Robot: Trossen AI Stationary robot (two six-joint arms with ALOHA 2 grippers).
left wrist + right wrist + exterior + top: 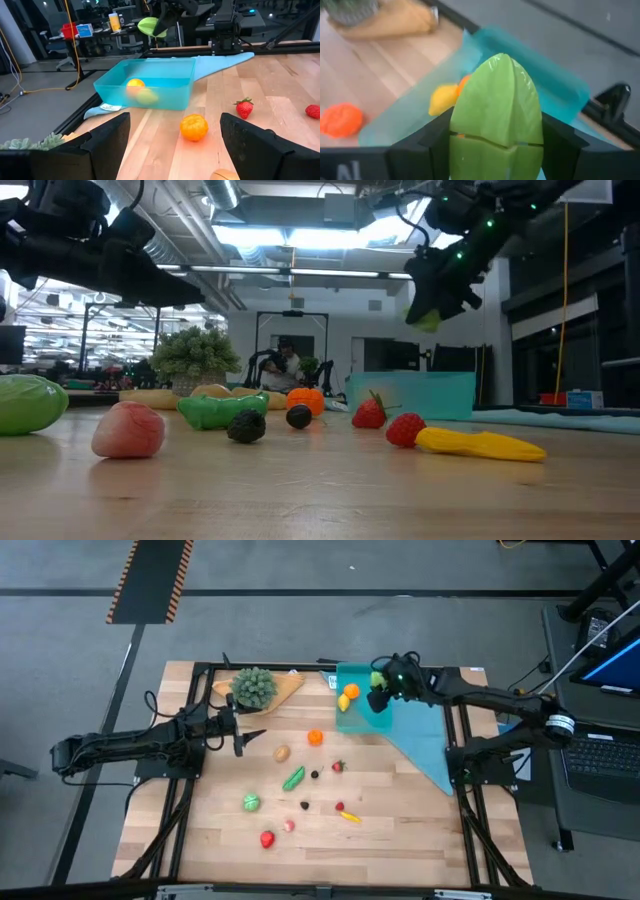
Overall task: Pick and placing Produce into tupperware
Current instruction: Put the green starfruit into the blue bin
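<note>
Teal tupperware (362, 698) sits at the table's far side holding an orange piece (352, 691) and a yellow piece (344, 703). Above it the right gripper (378, 682) clamps a light-green fruit (496, 107). The left gripper (243, 727) hangs with fingers spread beside the bushy plant (253, 686), other produce scattered over the wood.

The table (400, 830) is pale planked wood with a smooth, faintly sheened finish. The tupperware (165, 82) is translucent teal plastic with smooth, cloudy walls. Beneath it lies a matt light-blue cloth (425, 735). The green produce piece (496, 107) is glossy, ridged plastic, clamped in the right hand (495, 145), whose fingers (425, 145) look like matt black plastic. The orange (194, 127) has a dimpled skin.
</note>
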